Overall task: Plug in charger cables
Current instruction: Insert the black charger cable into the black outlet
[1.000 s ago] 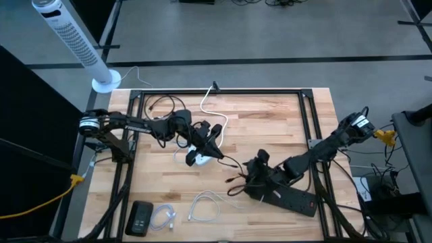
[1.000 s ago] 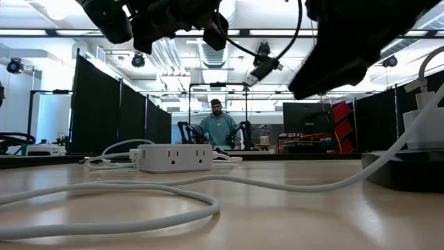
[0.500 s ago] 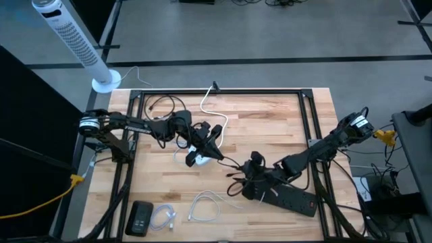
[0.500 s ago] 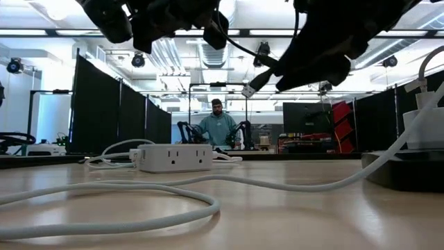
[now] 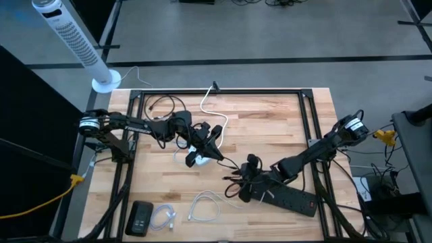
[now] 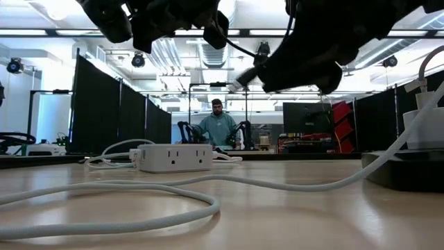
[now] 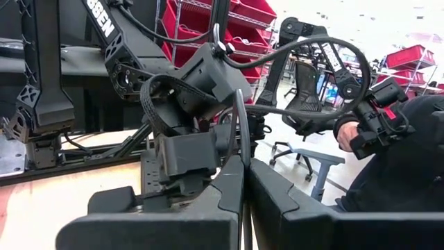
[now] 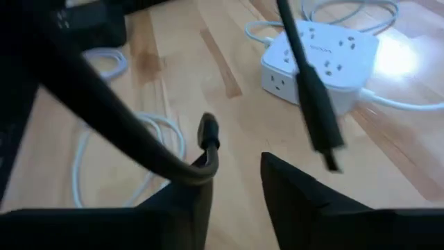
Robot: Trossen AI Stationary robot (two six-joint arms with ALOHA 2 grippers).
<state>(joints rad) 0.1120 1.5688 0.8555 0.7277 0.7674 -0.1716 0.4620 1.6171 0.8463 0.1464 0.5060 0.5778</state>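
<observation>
Over the middle of the wooden tabletop (image 5: 270, 121), the left gripper (image 5: 214, 138) hangs above the white socket cube (image 5: 198, 159), its fingers (image 7: 229, 198) pressed together on a black charger cable (image 7: 239, 132) that sags toward the right gripper (image 5: 244, 177). That one hovers by the near end of the black power strip (image 5: 290, 198); its fingers (image 8: 288, 187) stand a little apart, with the cable's plug (image 8: 322, 121) just ahead of them, not gripped. 2 white cables (image 5: 206, 206) lie coiled near the front edge beside a dark box (image 5: 140, 217).
</observation>
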